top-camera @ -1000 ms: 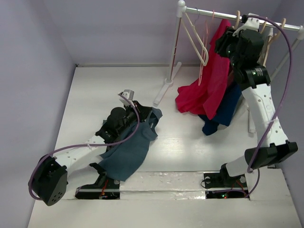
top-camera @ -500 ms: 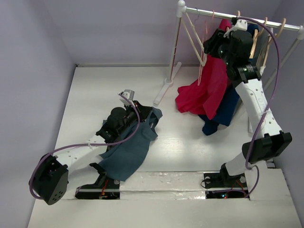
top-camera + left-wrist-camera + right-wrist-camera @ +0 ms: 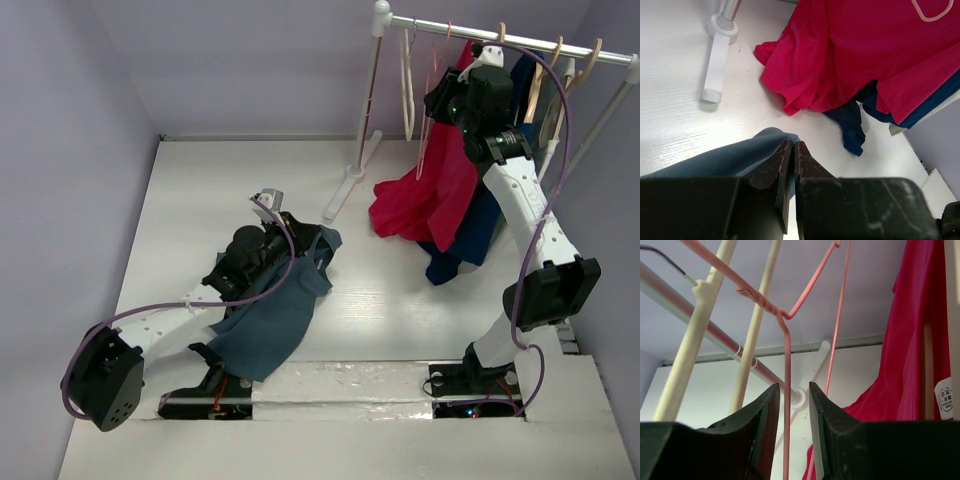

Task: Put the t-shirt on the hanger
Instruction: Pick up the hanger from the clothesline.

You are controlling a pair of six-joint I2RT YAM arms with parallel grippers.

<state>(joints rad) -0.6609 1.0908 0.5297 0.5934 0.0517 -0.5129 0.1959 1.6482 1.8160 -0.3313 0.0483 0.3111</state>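
Slate-blue cotton, the t-shirt [image 3: 272, 318] hangs from the left gripper above the white worktop [image 3: 195, 195] at the near left, well apart from the clothes rack, with the left arm stretched over its upper end. The left gripper [image 3: 793, 145] is closed down to a thin slit, and a fold of the t-shirt sits at its fingertips, pinched there, while the rest of the cloth trails back beneath the wrist. Beyond it the left wrist view shows the white foot of the rack [image 3: 716, 70] and the hem of a red t-shirt [image 3: 855, 50] pooled on the worktop, with a navy t-shirt [image 3: 850, 125] hanging just behind that. The right arm reaches up to the rail [image 3: 500, 38] at the far right. The right gripper [image 3: 794, 387] is open, and the thin pink rod of the hanger [image 3: 787, 350] runs down between its two fingers, closer to the left one; whether it touches that finger I cannot tell. The hanger hangs from the rail between a cream hanger [image 3: 407, 80] on its left and the red t-shirt on its right. Wooden hangers [image 3: 540, 82] hang further along the rail.
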